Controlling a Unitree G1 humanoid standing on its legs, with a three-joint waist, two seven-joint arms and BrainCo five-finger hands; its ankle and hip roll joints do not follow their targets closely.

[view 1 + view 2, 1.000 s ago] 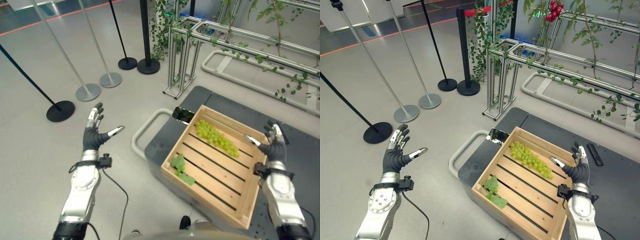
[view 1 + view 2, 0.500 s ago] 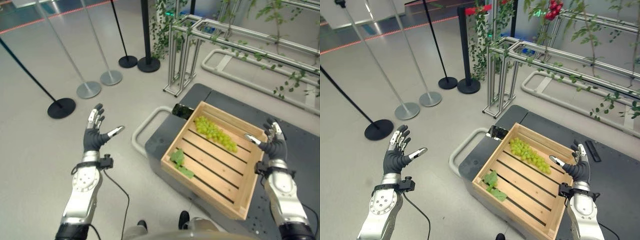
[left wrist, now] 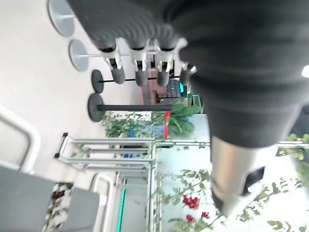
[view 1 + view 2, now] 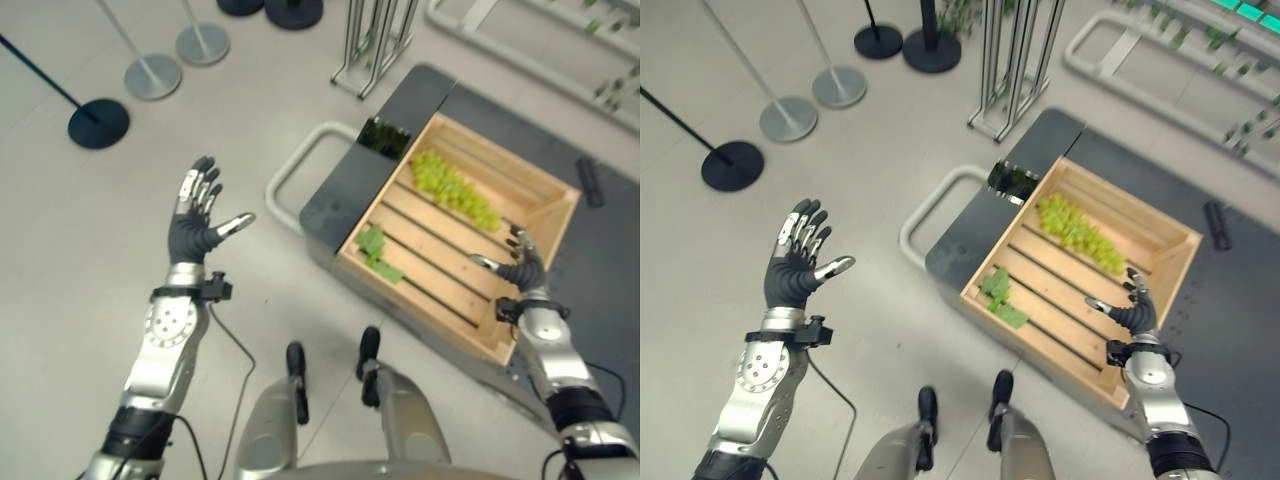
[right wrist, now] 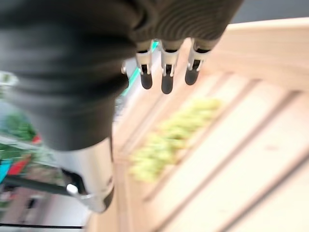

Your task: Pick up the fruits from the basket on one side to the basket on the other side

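pale grey floor spreads under me, with round stanchion bases (image 4: 787, 117) off toward my left and a dark low cart (image 4: 965, 240) to my right carrying a slatted wooden crate (image 4: 1160, 232) that serves as the basket. a bunch of green grapes (image 4: 1077, 227) lies on the slats against the crate's far wall, and a few loose green leaves (image 4: 998, 293) sit near its left corner. my right hand (image 4: 1128, 310) hovers over the crate's near right part, well short of the grapes, fingers straight and thumb spread wide, holding nothing; i judge it is poised that way so it can come down around the bunch. my left hand (image 4: 797, 260) is raised over bare floor, well clear of the cart, fingers fanned open and empty, which i read as parked out of the way. i can't make out a second basket, so where the grapes should go is unclear
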